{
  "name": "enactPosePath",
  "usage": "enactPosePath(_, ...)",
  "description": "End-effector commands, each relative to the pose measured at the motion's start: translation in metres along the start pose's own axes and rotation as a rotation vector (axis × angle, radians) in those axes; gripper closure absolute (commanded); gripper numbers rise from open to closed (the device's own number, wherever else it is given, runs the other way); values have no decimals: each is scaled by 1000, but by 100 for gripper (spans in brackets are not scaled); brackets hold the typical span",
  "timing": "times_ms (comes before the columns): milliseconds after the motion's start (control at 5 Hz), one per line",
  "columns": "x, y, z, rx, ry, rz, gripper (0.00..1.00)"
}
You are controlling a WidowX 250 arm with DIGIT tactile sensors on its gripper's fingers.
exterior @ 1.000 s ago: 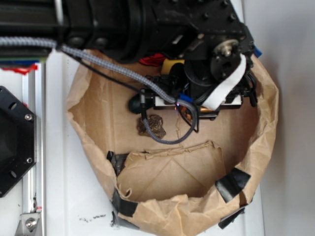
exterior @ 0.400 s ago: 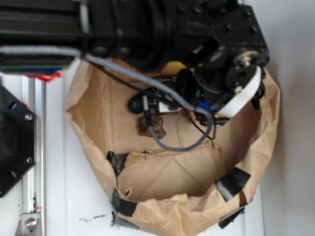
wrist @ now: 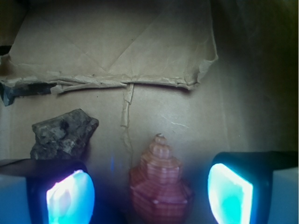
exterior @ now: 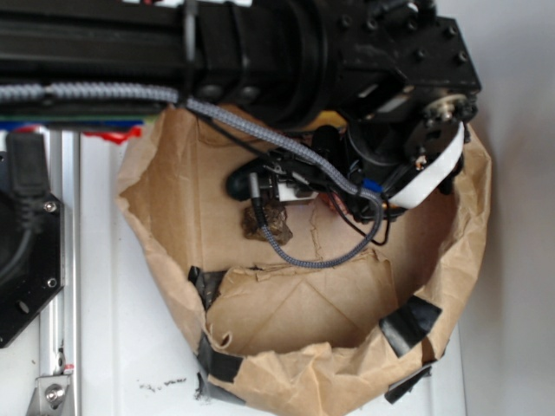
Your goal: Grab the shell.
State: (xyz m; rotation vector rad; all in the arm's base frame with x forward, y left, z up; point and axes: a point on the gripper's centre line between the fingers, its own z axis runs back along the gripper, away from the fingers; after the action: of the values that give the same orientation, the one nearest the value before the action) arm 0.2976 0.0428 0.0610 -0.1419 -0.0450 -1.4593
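Black WidowX gripper sits low inside the crumpled brown paper bag, jaws spread wide with nothing pinched; the orange-tan ribbed spiral shell lies on the bag floor between the two glowing pads, spire pointing away from the wrist camera, not touching either pad. In the exterior view the shell is partly hidden under the arm. The brown-grey lumpy rock lies just beside the left-hand pad, towards the torn paper flap across the middle of the bag. Handling judgement: shell looks rigid, light, hard-surfaced, probably a bit slippery on the ribs, and the thin spire tip may chip; best hold looks like the widest whorls near the base, across the body, not the tapering spire, where pads would likely squeeze it out. Versus the earlier exterior frames: arm has shifted right and further over the bag's far rim, the wrist has rotated, the braided cable hangs differently, and the rock has stayed put.
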Motion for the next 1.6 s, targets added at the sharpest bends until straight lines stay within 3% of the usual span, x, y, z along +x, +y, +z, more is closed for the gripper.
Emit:
enactPosePath(0,9,6,0,82,7,-29,0)
enactPosePath(200,5,9,-14,146,-6,-43,0)
enactPosePath(1000,3,0,-23,120,0,-82,0)
enactPosePath(1200,3,-3,-18,122,-27,-72,100)
enactPosePath(1400,3,-2,-14,125,-35,-73,100)
